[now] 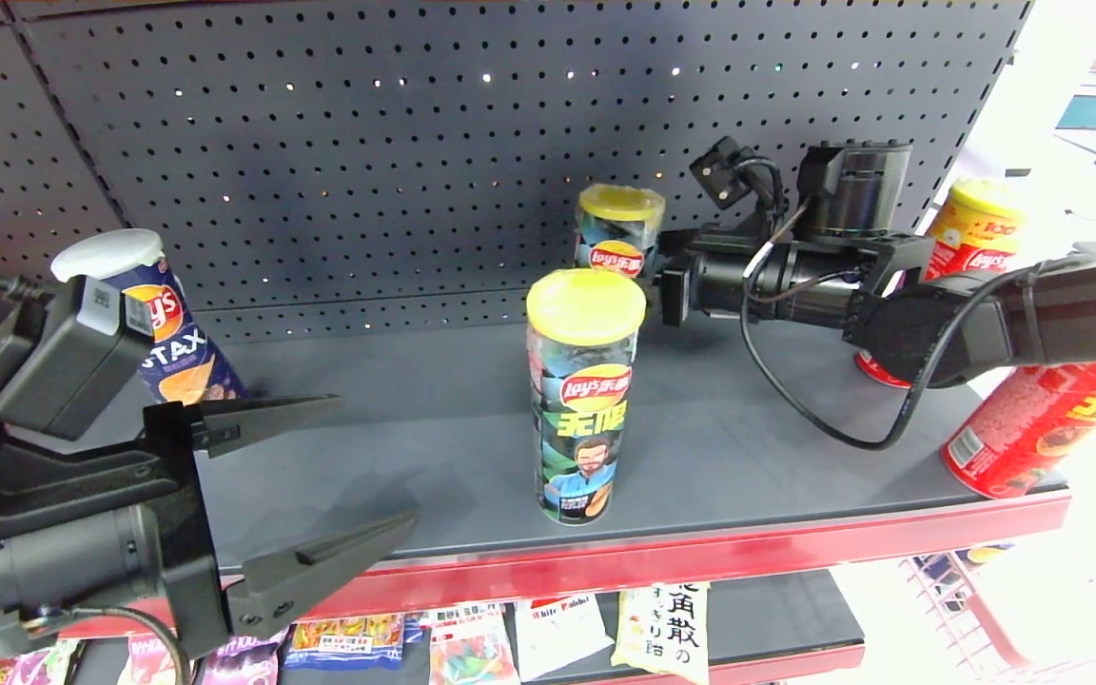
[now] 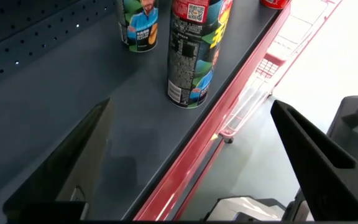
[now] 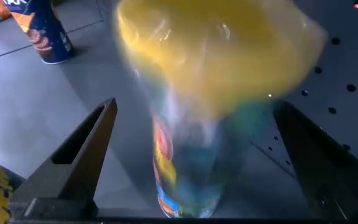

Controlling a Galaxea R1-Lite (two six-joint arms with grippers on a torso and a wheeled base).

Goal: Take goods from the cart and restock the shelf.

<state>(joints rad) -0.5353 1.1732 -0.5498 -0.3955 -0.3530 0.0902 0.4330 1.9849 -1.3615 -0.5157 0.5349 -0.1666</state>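
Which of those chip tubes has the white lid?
The blue tube at the left end of the shelf; every other lid that shows is yellow.

On the shelf, the front can stands before the rear can, left can well apart.

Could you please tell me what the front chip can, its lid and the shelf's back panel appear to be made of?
Front chip can: probably a cardboard tube with glossy printed wrap, going by its sheen.
Lid: likely plastic, smooth yellow with a raised rim.
Back panel: seemingly painted metal, matte dark grey, with regular punched holes.
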